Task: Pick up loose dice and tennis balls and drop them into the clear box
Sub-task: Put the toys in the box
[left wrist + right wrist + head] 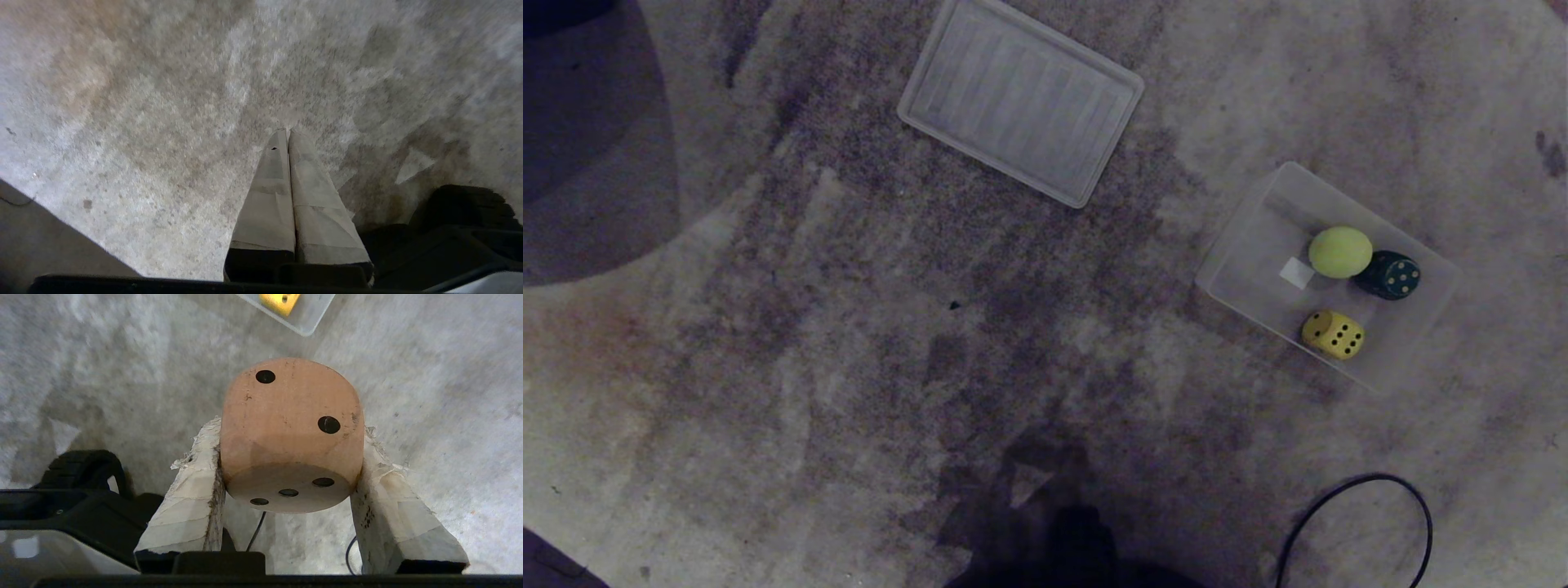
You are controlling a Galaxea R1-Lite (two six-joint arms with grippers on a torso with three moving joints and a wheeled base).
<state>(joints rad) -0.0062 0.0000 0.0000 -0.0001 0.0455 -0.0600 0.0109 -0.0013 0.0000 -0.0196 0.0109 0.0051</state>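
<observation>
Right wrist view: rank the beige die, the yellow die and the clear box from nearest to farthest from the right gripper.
1. beige die: clamped in the right gripper itself.
2. clear box: its near corner lies ahead of the gripper, apart from it.
3. yellow die: inside that box, just beyond the corner.
</observation>
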